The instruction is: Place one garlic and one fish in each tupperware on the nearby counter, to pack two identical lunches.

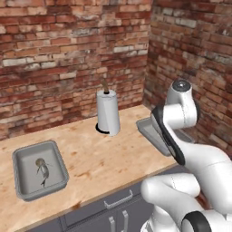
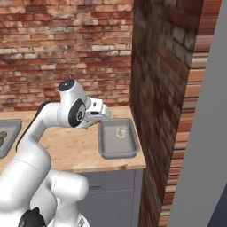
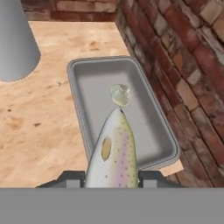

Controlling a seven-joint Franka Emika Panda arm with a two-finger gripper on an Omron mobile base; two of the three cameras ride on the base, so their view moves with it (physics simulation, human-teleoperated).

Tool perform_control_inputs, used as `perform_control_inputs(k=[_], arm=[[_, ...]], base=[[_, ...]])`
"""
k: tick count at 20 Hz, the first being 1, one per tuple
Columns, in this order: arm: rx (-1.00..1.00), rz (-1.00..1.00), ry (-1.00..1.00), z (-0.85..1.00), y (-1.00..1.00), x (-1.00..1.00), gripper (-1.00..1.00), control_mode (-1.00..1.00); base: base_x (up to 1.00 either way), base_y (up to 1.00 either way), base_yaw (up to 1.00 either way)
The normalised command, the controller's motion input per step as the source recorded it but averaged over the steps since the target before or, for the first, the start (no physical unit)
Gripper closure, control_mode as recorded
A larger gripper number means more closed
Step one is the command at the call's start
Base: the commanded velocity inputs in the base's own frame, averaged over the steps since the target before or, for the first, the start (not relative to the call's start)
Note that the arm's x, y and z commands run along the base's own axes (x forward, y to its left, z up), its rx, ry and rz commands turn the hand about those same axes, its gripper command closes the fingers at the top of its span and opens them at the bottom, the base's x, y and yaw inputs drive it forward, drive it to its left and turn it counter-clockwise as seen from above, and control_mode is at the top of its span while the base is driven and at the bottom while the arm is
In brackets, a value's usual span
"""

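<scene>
While the arm leaned toward the brick corner: the lines below label what was shown.

Gripper: its two dark tips were clamped on a fish, which stood out from the hand with its pointed end aimed at the tub below.

Right tupperware: a grey tub sat at the right end of the counter, close to the side wall; one garlic lay near its middle.

Left tupperware: a second tub sat near the counter's left front edge and already held a fish; a small bulb-like shape lay beside that fish, too small to name with certainty.

Paper-towel roll: it stood toward the back of the counter, between the tubs.

Step in hand: judged to be delivery of the held fish into the right tub.

Doing it well: the hand should travel until the whole fish lay over the tub's floor, beside the garlic rather than across the rim, then descend low before parting the tips, so that the fish would not bounce out or knock the bulb.
</scene>
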Motion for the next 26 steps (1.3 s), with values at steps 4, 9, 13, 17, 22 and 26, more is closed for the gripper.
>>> perform_control_inputs(k=[4,9,13,17,22,26], arm=[[0.00,0.00,0.05,-0.34,-0.10,0.29,1.00,-1.00],[0.00,0.00,0.05,-0.31,-0.12,0.27,1.00,-1.00],[0.00,0.00,0.09,-0.25,-0.22,0.26,1.00,-1.00],[0.00,0.00,0.08,-0.24,-0.14,0.25,1.00,-1.00],[0.00,0.00,0.08,-0.25,-0.07,0.21,1.00,-1.00],[0.00,0.01,0.09,-0.27,-0.12,0.24,1.00,-1.00]], base=[[0.00,0.00,0.00],[0.00,0.00,0.00],[0.00,0.00,0.00],[0.00,0.00,0.00],[0.00,0.00,0.00],[0.00,0.00,0.00]])
